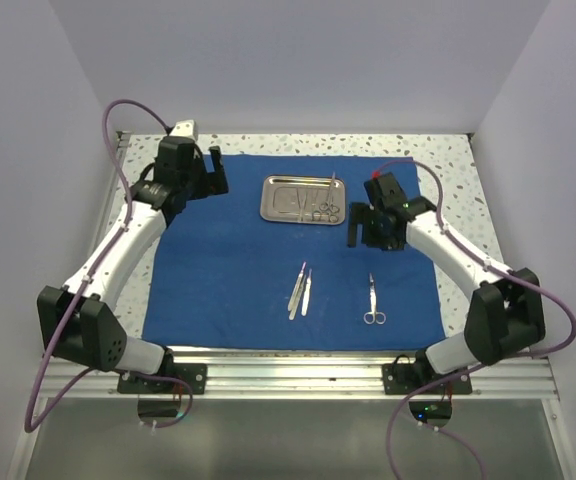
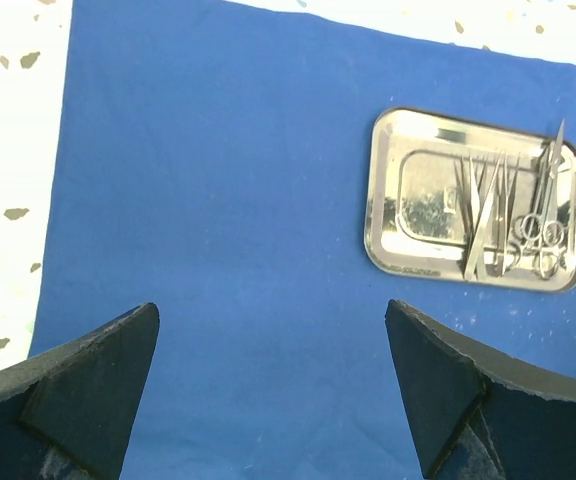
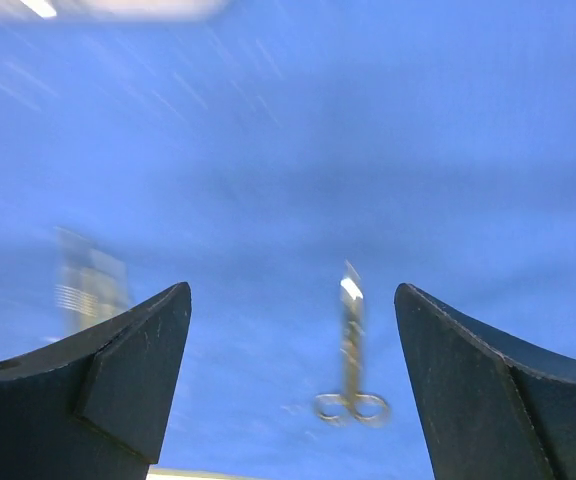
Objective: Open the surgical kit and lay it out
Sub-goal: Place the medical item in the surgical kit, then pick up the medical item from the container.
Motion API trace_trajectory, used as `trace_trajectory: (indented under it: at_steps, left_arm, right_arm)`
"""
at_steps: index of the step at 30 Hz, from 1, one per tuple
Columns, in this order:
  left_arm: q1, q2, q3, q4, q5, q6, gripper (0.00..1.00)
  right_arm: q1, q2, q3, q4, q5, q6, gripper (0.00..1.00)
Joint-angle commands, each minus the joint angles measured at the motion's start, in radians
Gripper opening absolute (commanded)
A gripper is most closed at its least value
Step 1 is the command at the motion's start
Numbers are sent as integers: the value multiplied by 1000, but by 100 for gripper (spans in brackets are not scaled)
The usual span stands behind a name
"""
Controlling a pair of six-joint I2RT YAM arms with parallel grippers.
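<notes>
The royal-blue cloth (image 1: pixel 238 260) lies spread flat on the table. The steel tray (image 1: pixel 268 200) sits on its far middle and holds scissors or forceps (image 1: pixel 328 205) and other thin tools. Two tweezers (image 1: pixel 300 290) lie side by side on the cloth, nearer the front. One pair of scissors (image 1: pixel 372 300) lies to their right. My left gripper (image 1: pixel 215 172) is open and empty over the cloth's far left. The left wrist view shows the tray (image 2: pixel 380 220) with tweezers (image 2: pixel 483 215). My right gripper (image 1: pixel 365 236) is open and empty, above the laid scissors (image 3: pixel 351 345).
White speckled tabletop (image 1: pixel 438 160) shows around the cloth. White walls close in the left, back and right sides. A metal rail (image 1: pixel 288 372) runs along the near edge by the arm bases.
</notes>
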Motion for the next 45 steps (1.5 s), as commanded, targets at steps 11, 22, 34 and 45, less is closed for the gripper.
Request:
trace_trajectory:
  at_steps: [11,22,34,45]
  left_arm:
    - [10,-51,-127,-41,22,-14,95]
    - [10,-112,-243,-30,47,-32,94]
    - [10,-25,-208,-14,39,-20,91]
    - [10,5,-210,-21,32,-5,91]
  right_arm:
    - [-2,630,873,-56,-71,-46,69]
    - [-13,1023,1356,-227,63,-26,57]
    - [-30,1083,1362,-218,61,-29,57]
    - [-31,1216,1448,-228,68,-27,34]
